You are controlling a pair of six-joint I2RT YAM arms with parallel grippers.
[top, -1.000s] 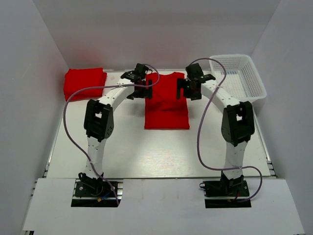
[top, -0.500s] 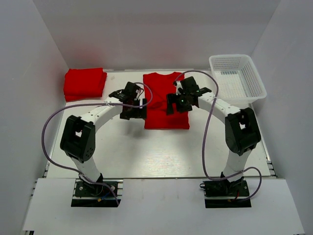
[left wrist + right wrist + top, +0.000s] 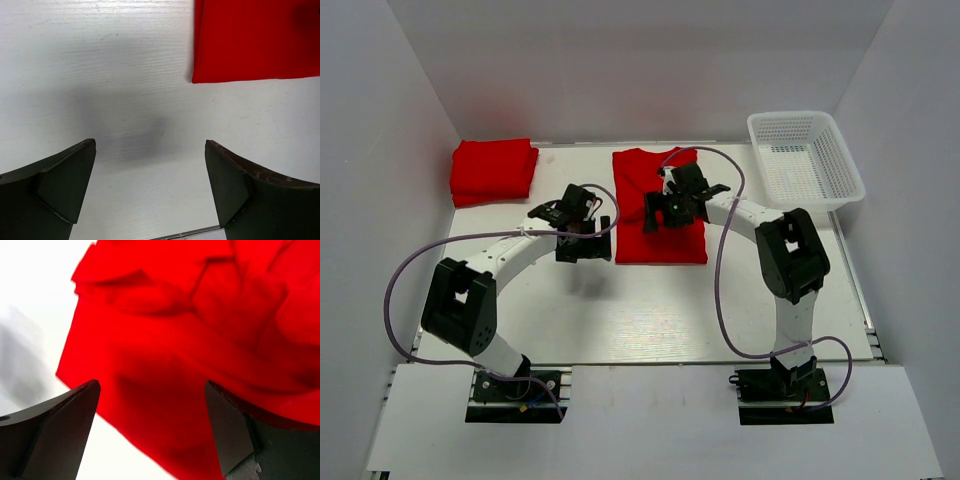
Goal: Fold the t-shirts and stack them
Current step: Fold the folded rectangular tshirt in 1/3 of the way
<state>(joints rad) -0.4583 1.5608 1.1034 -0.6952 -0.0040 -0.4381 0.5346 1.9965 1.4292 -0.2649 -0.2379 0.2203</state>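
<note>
Part-folded red t-shirt (image 3: 660, 245) mid-table, folded red stack (image 3: 493, 168) at far left corner
Over the shirt the right gripper (image 3: 150, 430) gapes wide, gripping nothing, contact unclear; left gripper (image 3: 150, 185) equally wide and empty over the table (image 3: 100, 75), just beside the shirt's near corner

Open table (image 3: 125, 75) beside t-shirt (image 3: 255, 40)

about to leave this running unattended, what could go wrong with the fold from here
1. The left arm's open fingers hang over the bare white table, beside a corner of the bright red cloth t-shirt; closing there would probably miss the cloth.
2. The right arm's open fingers sit above rumpled folds; a pinch might catch several layers and undo the fold.
</note>
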